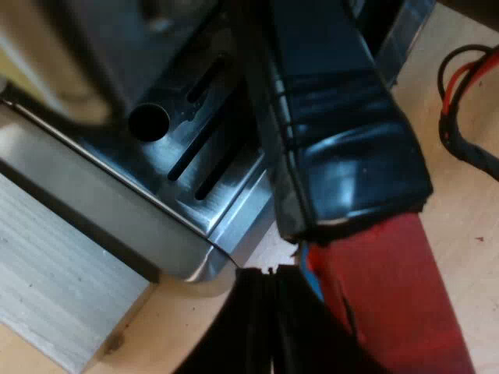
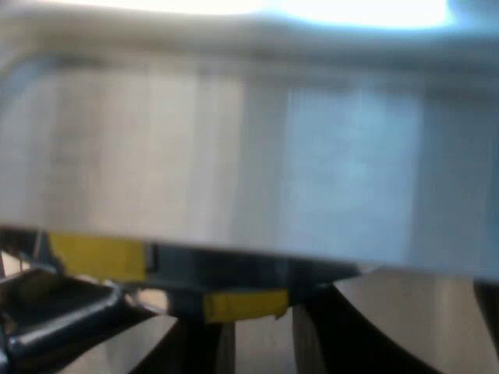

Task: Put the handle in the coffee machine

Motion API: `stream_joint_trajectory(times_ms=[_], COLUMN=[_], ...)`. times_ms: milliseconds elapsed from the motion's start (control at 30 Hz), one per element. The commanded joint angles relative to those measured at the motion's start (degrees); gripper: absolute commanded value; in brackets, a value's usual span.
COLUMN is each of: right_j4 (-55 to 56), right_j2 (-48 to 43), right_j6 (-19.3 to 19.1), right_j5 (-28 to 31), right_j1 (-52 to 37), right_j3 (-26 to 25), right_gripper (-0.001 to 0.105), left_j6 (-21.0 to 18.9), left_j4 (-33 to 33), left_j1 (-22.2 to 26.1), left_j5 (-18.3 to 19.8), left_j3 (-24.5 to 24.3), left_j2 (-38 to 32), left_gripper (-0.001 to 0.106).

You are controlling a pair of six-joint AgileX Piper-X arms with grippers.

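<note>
Item 1, handle [image 1: 343, 140]: dark and glossy, ending in a red end [image 1: 398, 304]. It lies slantwise across the corner of the drip tray, with the red end out over the counter. Its metal head is out of sight, so I cannot tell whether it is seated in the machine.

Item 2, espresso machine [image 1: 117, 47]: silvery body above a metal drip tray [image 1: 226, 202]. The tray has long slots and 1 round hole [image 1: 148, 122].

Item 3, counter [image 1: 460, 226]: pale wood. The machine stands on it.

Item 4, slab [image 1: 54, 273]: pale grey and grained, just beside the tray's rim.

Item 5, left gripper [image 1: 273, 274]: black, touching or just beside the red end. I cannot tell whether it is parted, closed or clamping the handle.

Item 6, right gripper [image 2: 253, 327]: its 2 black fingers [image 2: 335, 335] stand apart with a pale gap between them and nothing in it. They sit close under a broad pale metal surface [image 2: 249, 156], with yellow patches [image 2: 97, 257] along its lower edge.
</note>
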Motion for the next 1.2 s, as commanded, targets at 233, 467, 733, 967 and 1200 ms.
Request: stream_joint_trajectory(times_ms=[233,467,733,967,1200], right_j4=[-3.29,-3.31,-2.19,3.7,3.99], right_j2=[-4.77,-4.77,-6.15,-14.49,-20.21], right_j6=[-0.7,-0.71,-0.71,1.5,2.23], right_j5=[1.78,4.43,5.73,5.66,6.04], right_j1=[2.04,3.23,4.06,5.83,8.97], right_j3=[-1.46,-1.46,1.27,11.86,17.41], right_gripper=[0.023,0.023,0.023,0.023,0.023], left_j6=[-2.25,-2.31,-2.47,-2.47,-2.47], left_j4=[0.75,0.77,0.77,0.67,0.67], left_j1=[-0.26,-0.26,-0.26,-1.8,-6.19], left_j5=[3.7,4.22,4.6,4.94,2.05], left_j3=[-0.3,-0.3,-0.3,-0.3,-0.3], left_j2=[-0.62,-0.62,-0.62,-0.62,-0.62], left_gripper=[0.0,0.0,0.0,0.0,0.0])
